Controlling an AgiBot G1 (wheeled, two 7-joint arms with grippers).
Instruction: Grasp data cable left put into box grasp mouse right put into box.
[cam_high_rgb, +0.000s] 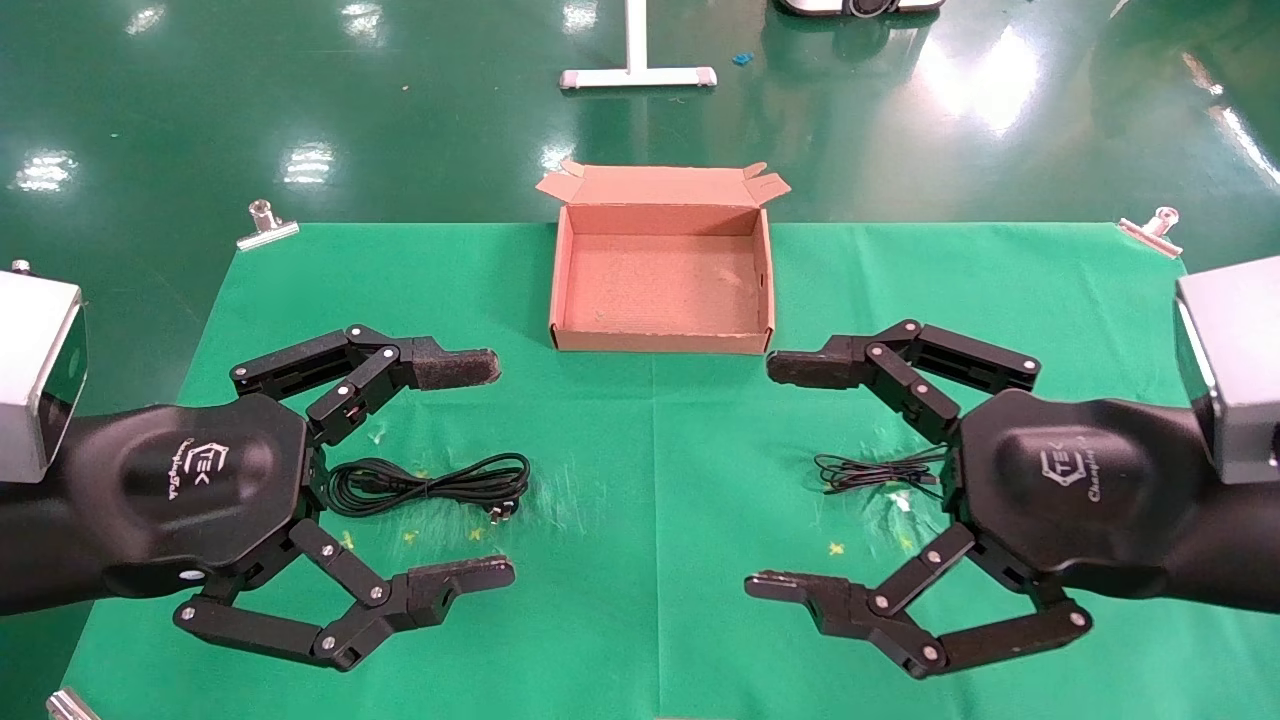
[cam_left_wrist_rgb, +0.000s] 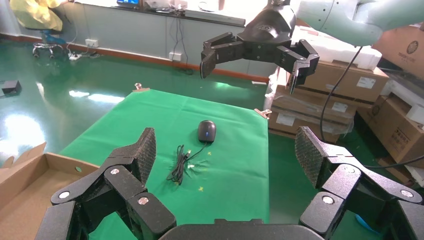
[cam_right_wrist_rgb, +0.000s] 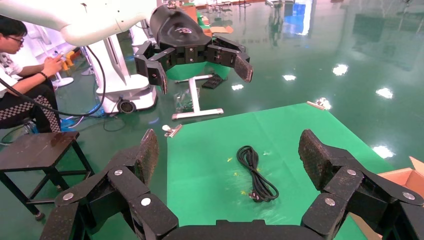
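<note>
The open brown cardboard box (cam_high_rgb: 660, 342) stands at the table's far middle and nothing shows inside it. The thick black data cable (cam_high_rgb: 430, 482) lies looped on the green cloth at the left, and it also shows in the right wrist view (cam_right_wrist_rgb: 257, 172). My left gripper (cam_high_rgb: 480, 470) hovers above it, open and empty. The black mouse (cam_left_wrist_rgb: 207, 131) lies on the right side with its thin wire (cam_high_rgb: 880, 470) bundled beside it. In the head view the mouse itself is hidden under my right gripper (cam_high_rgb: 785, 477), which hovers open and empty.
Metal clips (cam_high_rgb: 267, 225) (cam_high_rgb: 1150, 230) pin the cloth at the far corners. A white stand foot (cam_high_rgb: 637, 75) is on the floor behind the table. Stacked cartons (cam_left_wrist_rgb: 350, 85) stand off the table's right; a seated person (cam_right_wrist_rgb: 25, 65) and a stool (cam_right_wrist_rgb: 40, 150) are off its left.
</note>
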